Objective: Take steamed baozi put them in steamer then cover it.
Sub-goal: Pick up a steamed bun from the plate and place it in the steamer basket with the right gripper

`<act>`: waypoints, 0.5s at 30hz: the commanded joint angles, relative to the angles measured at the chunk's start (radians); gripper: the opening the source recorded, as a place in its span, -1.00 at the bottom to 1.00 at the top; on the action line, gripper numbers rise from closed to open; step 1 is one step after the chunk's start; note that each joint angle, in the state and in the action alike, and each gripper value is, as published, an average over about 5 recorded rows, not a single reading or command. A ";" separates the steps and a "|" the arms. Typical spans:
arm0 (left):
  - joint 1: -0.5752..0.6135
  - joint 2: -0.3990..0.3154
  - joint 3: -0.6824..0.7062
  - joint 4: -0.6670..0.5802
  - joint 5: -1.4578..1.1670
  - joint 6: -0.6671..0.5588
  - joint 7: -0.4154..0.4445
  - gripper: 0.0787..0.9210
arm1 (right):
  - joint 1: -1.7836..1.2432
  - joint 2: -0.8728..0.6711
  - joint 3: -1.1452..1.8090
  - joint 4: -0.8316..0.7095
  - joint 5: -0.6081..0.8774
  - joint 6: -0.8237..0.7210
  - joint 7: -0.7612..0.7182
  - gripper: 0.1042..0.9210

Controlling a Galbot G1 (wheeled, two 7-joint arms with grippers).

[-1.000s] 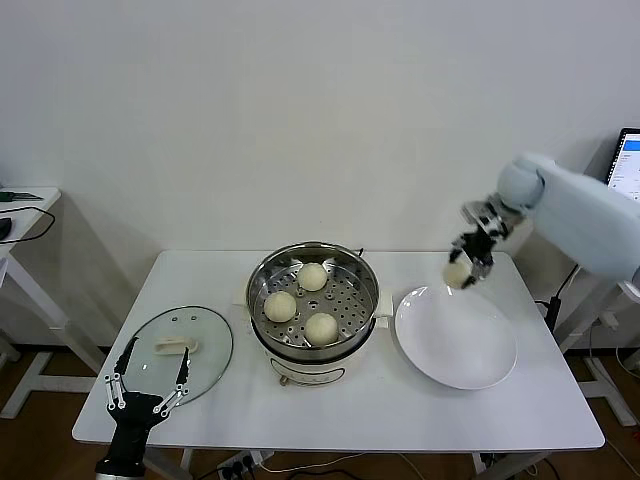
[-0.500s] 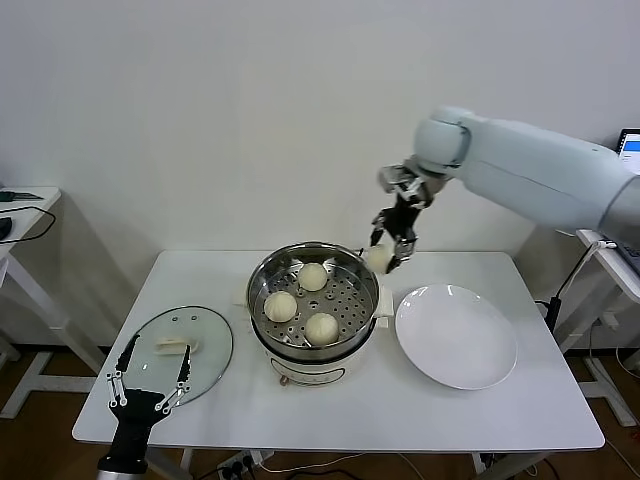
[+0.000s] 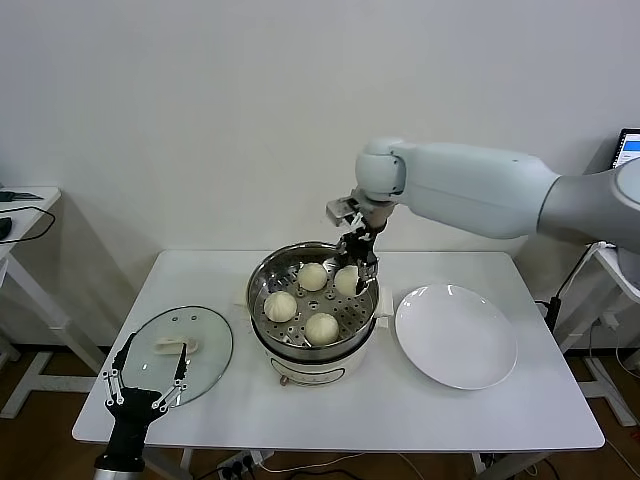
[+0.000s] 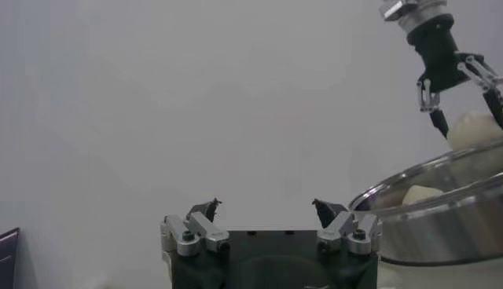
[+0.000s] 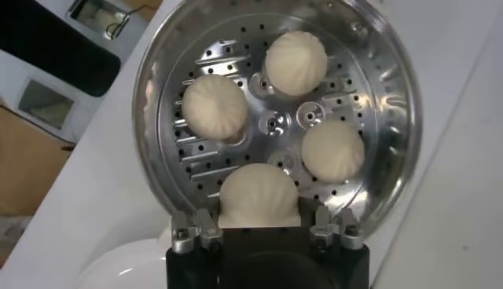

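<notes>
The steamer (image 3: 268, 330) stands mid-table with three baozi on its perforated tray (image 3: 312, 276) (image 3: 280, 305) (image 3: 321, 326). My right gripper (image 3: 357, 272) is shut on the fourth baozi (image 3: 347, 281) and holds it at rim height over the pot at its back right. In the right wrist view this baozi (image 5: 258, 196) sits between the jaws above the tray (image 5: 283, 123). The glass cover (image 3: 182, 350) lies flat on the table at the left. My left gripper (image 3: 148, 385) is open and empty, just in front of the cover.
An empty white plate (image 3: 456, 335) lies right of the steamer. The left wrist view shows the steamer's rim (image 4: 440, 212) and the right gripper (image 4: 464, 102) above it. A side table (image 3: 20, 200) stands far left.
My right gripper carried the baozi from above the plate leftwards over the steamer's rim. The left arm has barely moved.
</notes>
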 commanded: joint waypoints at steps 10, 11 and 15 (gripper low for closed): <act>0.004 -0.002 -0.006 0.000 0.004 -0.003 -0.004 0.77 | -0.050 0.056 -0.029 -0.053 -0.070 0.003 0.022 0.36; 0.004 -0.002 -0.007 0.000 0.004 -0.003 -0.005 0.77 | -0.052 0.056 -0.030 -0.054 -0.074 0.003 0.021 0.36; 0.006 -0.001 -0.011 -0.003 0.005 -0.001 -0.008 0.77 | -0.060 0.056 -0.030 -0.056 -0.081 0.003 0.025 0.36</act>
